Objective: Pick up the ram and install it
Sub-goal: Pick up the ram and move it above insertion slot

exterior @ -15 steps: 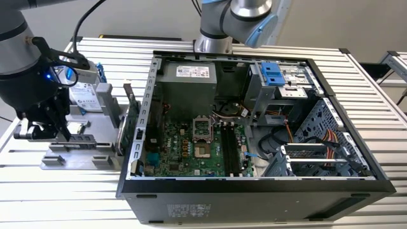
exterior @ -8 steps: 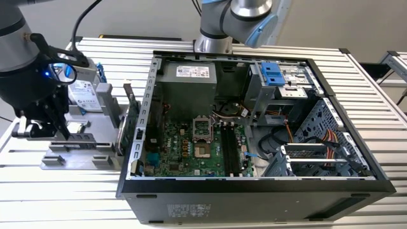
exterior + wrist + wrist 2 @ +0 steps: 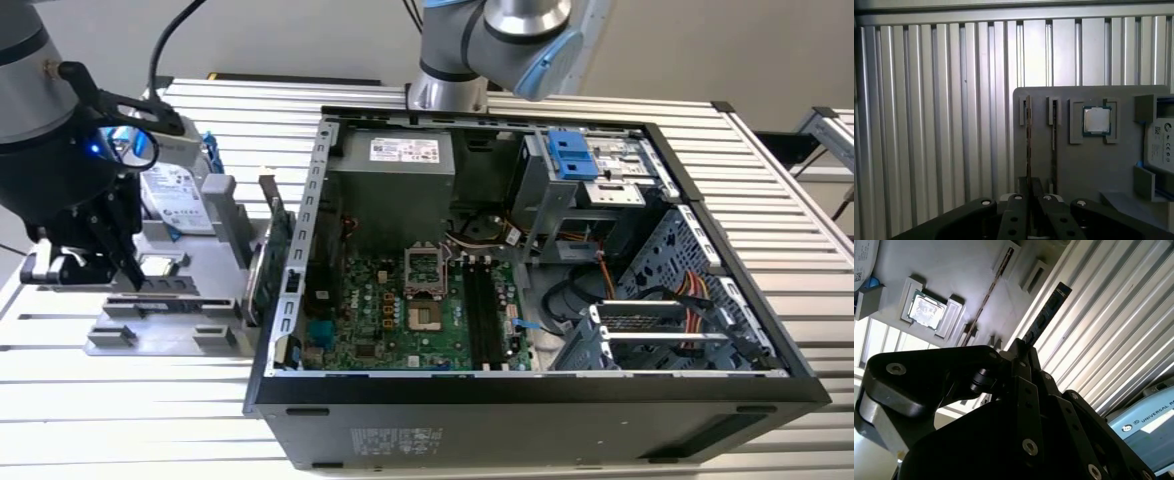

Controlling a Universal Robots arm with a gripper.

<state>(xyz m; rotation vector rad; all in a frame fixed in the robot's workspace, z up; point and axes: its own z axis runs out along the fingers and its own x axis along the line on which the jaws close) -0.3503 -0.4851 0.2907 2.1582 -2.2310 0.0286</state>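
Gripper (image 3: 1021, 351) clenched on ram (image 3: 1046, 315); stick on edge along outer edge of grey holder (image 3: 1079, 165), processor (image 3: 1097, 120) near, open computer case (image 3: 534, 250) well apart.

Bright light, table (image 3: 1104, 340) glare, dark foreground

Black claw (image 3: 1029, 184) closed on ram (image 3: 1028, 140) in grey tray (image 3: 1079, 170), processor (image 3: 1097, 120) nearby, ribbed table (image 3: 944, 125)
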